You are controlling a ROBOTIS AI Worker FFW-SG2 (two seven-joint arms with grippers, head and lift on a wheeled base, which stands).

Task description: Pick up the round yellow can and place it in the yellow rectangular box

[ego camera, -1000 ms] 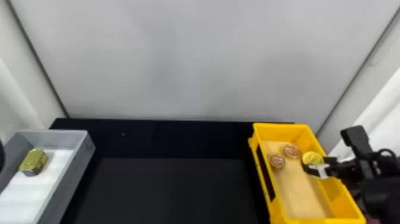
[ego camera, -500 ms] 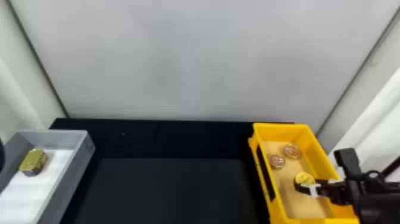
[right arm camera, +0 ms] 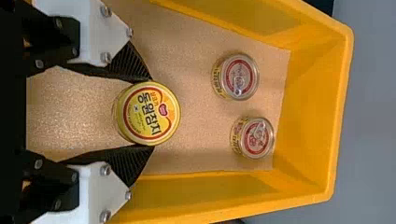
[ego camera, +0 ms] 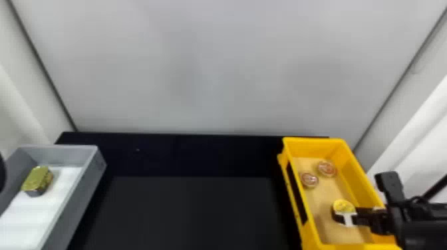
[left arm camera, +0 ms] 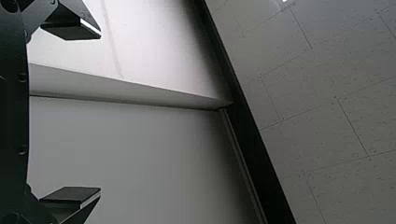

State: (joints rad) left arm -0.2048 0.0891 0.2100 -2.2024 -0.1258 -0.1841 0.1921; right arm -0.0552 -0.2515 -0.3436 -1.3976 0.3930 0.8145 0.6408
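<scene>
Spotter: Near half of the yellow rectangular box (ego camera: 312, 148), off toward its right edge. That's where you have the round yellow can (right arm camera: 148, 114), lid up. Right gripper (right arm camera: 150, 113) is opening to let it go, one finger on each side. Can't tell if the base is touching the box floor.

Handler: Your hold looked sound to me. Only the tips of the ribbed pads (right arm camera: 132, 64) are at the side wall, just under the lid. Best place to take it.

Spotter: Weight?

Handler: Likely a sealed, full tin, so a bit heavy for its size. Stiff too; you can squeeze firmly. Go easy on the rim though, or you may dent it.

Spotter: Slip risk for you?

Handler: Some. Painted metal, smooth and curved. Hold off-centre and it could roll or squirt out of the tips. Stay square on the middle, base level, as you part the fingers evenly, so neither one tips it.

Spotter: Neighbours: small round can (ego camera: 309, 180) toward the left edge, second small can (ego camera: 327, 168) nearer the far right corner. Both apart from yours; you needn't go near them.

Handler: Placing looks nearly done; finishing the release is what I'd have you do next.

Spotter: Your left gripper (left arm camera: 100, 112): nothing in it, fingers wide apart, up facing the wall and ceiling.
</scene>
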